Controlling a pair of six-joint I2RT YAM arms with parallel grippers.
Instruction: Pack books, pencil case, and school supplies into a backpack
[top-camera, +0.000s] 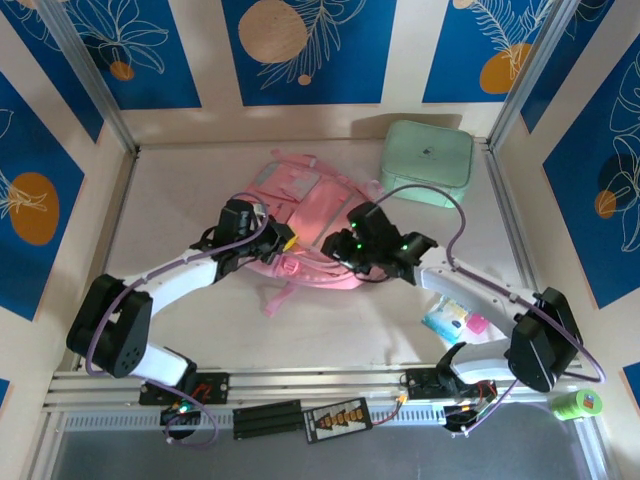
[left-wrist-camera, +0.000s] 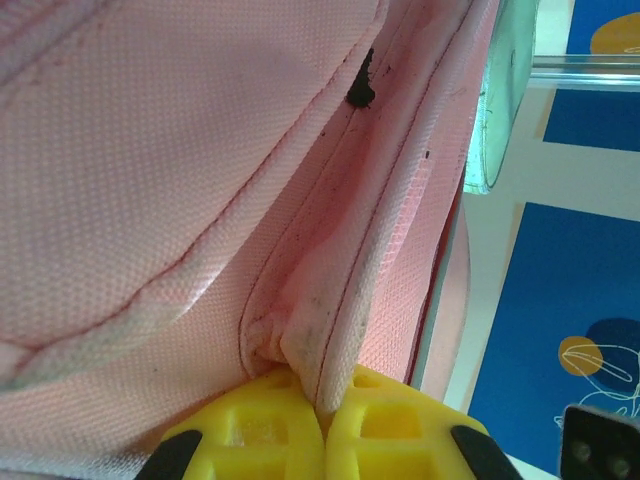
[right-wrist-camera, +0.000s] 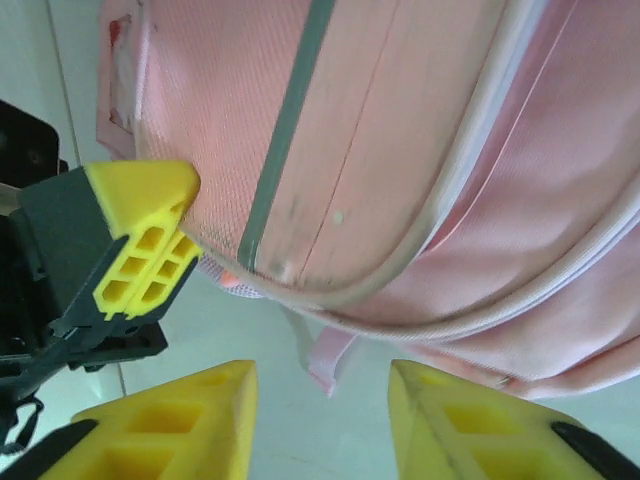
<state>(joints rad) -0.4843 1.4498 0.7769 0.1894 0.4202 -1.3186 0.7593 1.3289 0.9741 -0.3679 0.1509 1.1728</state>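
Turquoise and pink, a few small packets (top-camera: 455, 321) lie nearest, at the lower right of the top view on the pale bench (top-camera: 190, 190); they are too small to name, but are likely some of the supplies to be packed. A green tape roll (top-camera: 577, 404) sits further right, by the near rail.

Past them, both arms reach to mid-frame, where the backpack (top-camera: 318, 212) lies flat. The left hand (left-wrist-camera: 322, 418) is clamped on it: at the bottom of its wrist view the yellow fingertips are pressed together, pinching a raised fold of pink fabric beside a seam. The right hand (right-wrist-camera: 320, 400) stands apart with nothing between its fingers. In its view the backpack's rounded, piped edge fills the upper frame just beyond the fingertips, near but not touching, and a thin pink strap hangs toward the gap.

The step looks like opening the backpack. The left hand anchors the fabric while the right hand lines up on the edge. The next move likely calls for the right hand to advance and close on that lip or a zip pull, so that the two hands can spread the mouth. Thin, limp fabric could slip.

Farthest away, a mint-green box (top-camera: 427, 163) rests at the upper right, beside the backpack.
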